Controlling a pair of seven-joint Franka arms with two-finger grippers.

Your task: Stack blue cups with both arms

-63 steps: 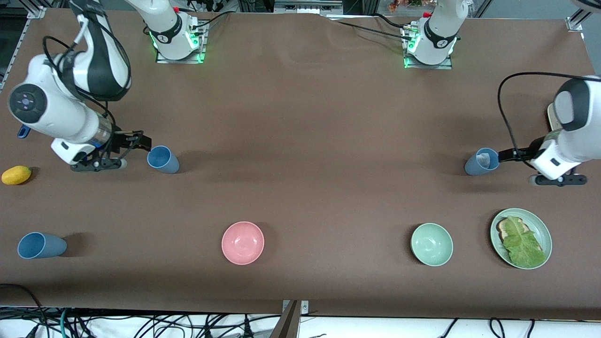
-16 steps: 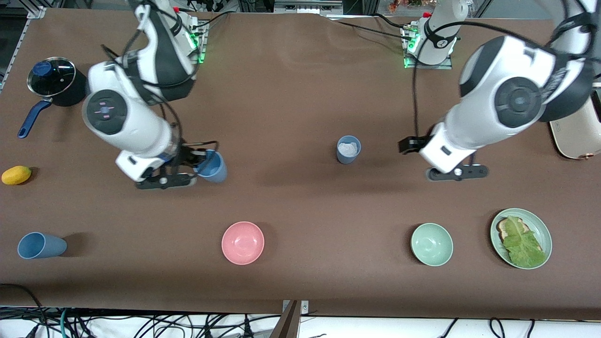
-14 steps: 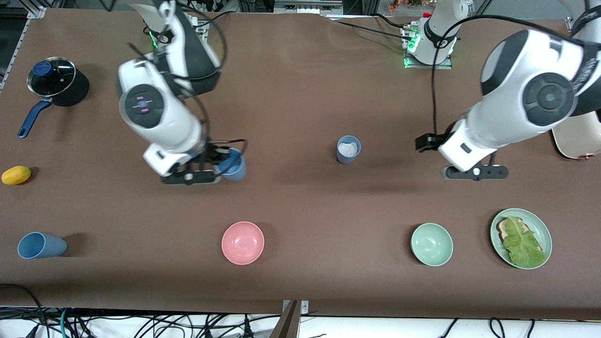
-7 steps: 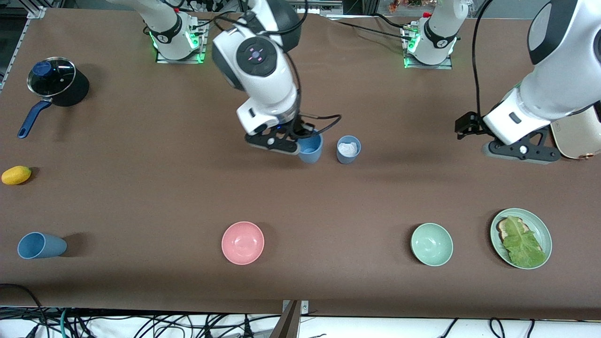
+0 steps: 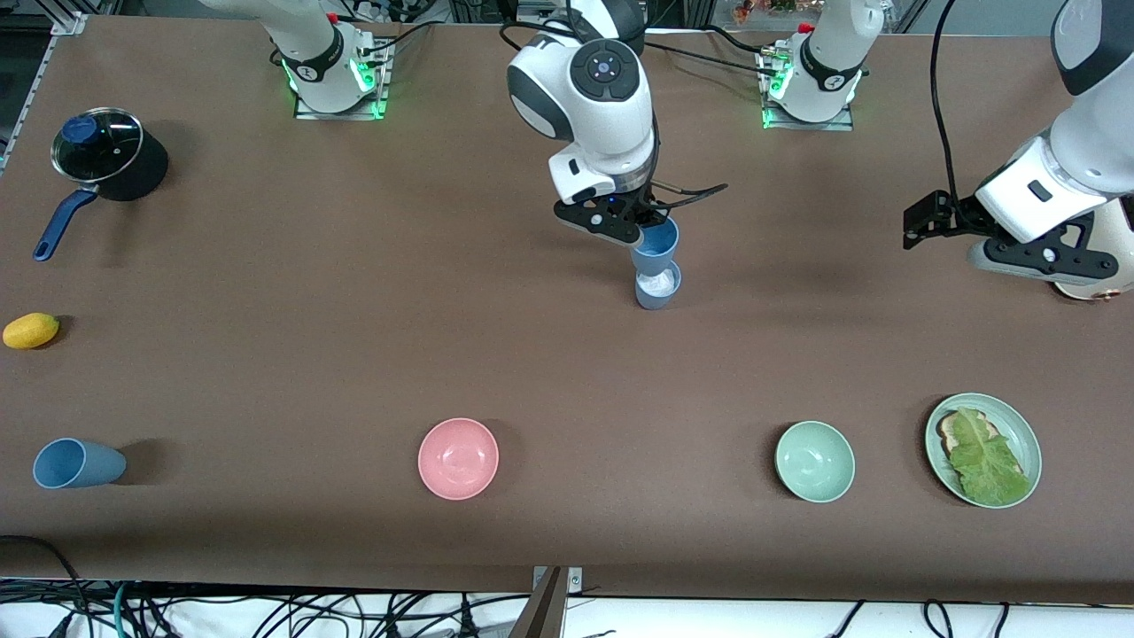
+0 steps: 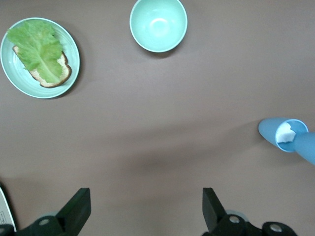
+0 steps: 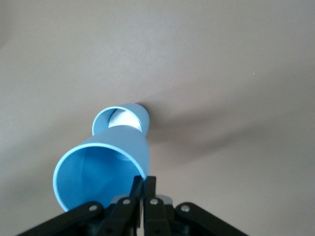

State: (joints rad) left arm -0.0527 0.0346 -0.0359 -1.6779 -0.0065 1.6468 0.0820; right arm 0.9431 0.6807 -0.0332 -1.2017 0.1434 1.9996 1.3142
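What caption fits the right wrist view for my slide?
Right gripper shut on the sky-blue cup, held above the grey-blue cup standing on the table.

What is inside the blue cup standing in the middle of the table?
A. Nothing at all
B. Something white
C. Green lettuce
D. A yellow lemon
B: the standing blue cup has a white lump showing inside its rim, also seen in the left wrist view, while the right gripper holds another blue cup just over it.

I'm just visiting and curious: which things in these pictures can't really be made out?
- White stuff in the grey-blue plastic cup: too small to identify, every view.
- Cream appliance: front view, covered by the left arm, cut by the edge.
- Right gripper fingers: front view, masked by the held sky-blue plastic cup.
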